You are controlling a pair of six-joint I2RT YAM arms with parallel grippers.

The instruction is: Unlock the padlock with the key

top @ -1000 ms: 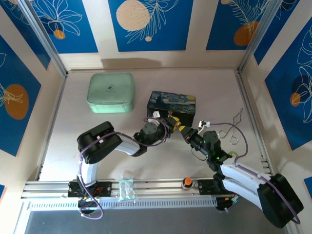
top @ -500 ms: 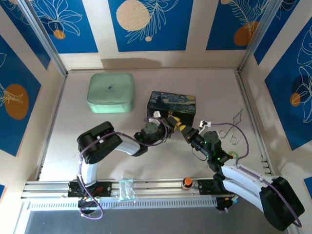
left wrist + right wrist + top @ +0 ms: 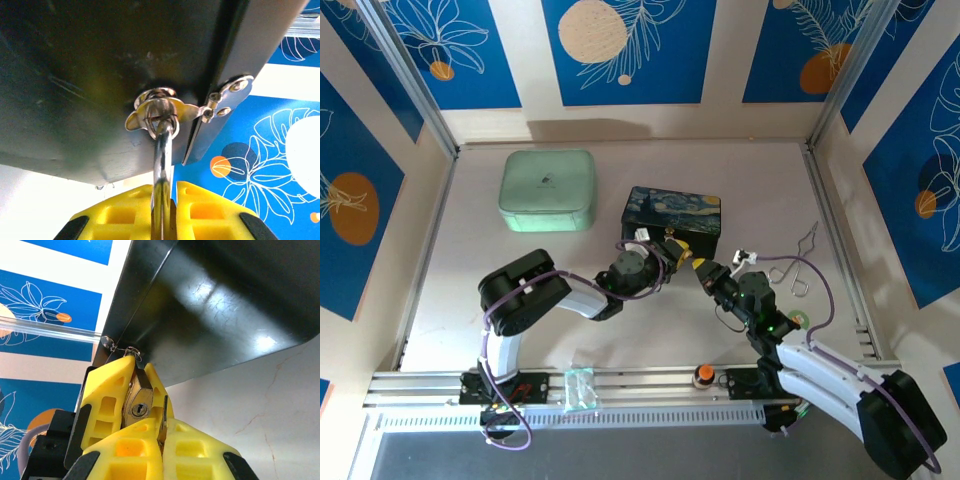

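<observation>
The brass padlock (image 3: 137, 401) hangs on the hasp (image 3: 157, 107) at the front of the dark painted box (image 3: 672, 212). My left gripper (image 3: 172, 192) is shut on the padlock, its silver shackle (image 3: 161, 150) running up through the hasp ring. In the right wrist view the left arm's yellow fingers (image 3: 107, 390) flank the padlock body, with the keyhole facing the camera. My right gripper (image 3: 162, 435) is shut on the thin silvery key (image 3: 163, 415), whose blade stands just right of the keyhole, outside it. Seen from above, the left gripper (image 3: 676, 250) and the right gripper (image 3: 701, 271) meet tip to tip.
A mint-green case (image 3: 548, 189) lies at the back left. The bent wire tool (image 3: 798, 265) lies right of the right arm. An orange-topped knob (image 3: 703, 375) and a clear plastic piece (image 3: 579, 388) sit on the front rail.
The right arm's wrist and forearm have shifted slightly down and right while its gripper stays at the padlock. The left arm has not moved.
</observation>
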